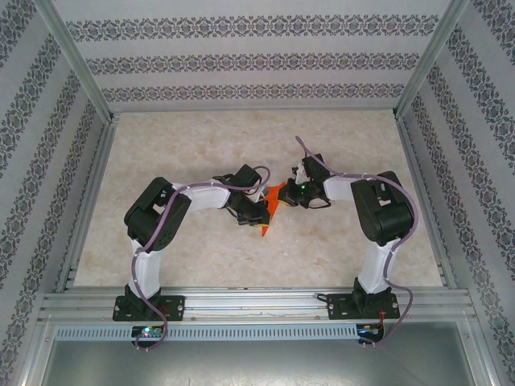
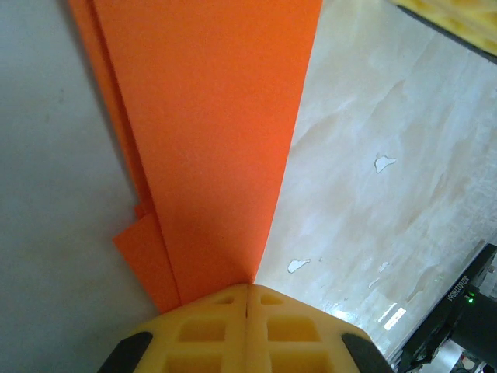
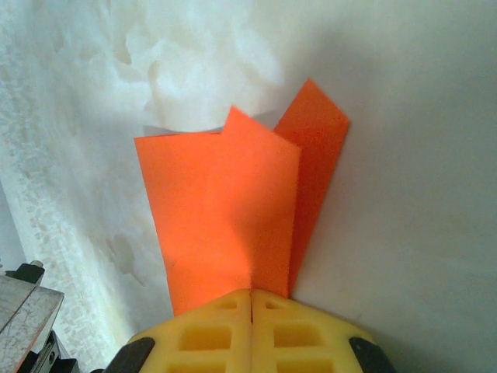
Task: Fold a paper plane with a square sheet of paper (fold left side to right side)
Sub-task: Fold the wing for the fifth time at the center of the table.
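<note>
Top external view: the two arms bend in toward each other over the middle of the table (image 1: 185,145). The paper (image 1: 271,211) sits between their tips, a small folded orange-red shape. The left gripper (image 1: 259,214) meets it from the left and the right gripper (image 1: 287,195) from the right (from up here the black wrists hide most of the contact).

Left wrist view: the yellow fingers (image 2: 202,330) are pressed together with no gap, pinching the paper's narrow end at their seam. From there the paper widens toward the top of the frame as a long flat panel with a straight right edge. At least two more layers step out from under its left side, one ending in a short corner near the fingers. Pale marbled table lies to its right and grey, shadowed surface to its left. Whether the paper rests on the table or is lifted off it, I cannot tell.

Right wrist view: these fingers (image 3: 295,338) are likewise closed tight, clamped on the paper's near edge. Here the paper shows a broad front flap with a faint crease rising from the fingertips. A small point pokes above its top edge, and a narrower strip angles out behind it to the right. The table beyond is pale and blotchy.
</note>
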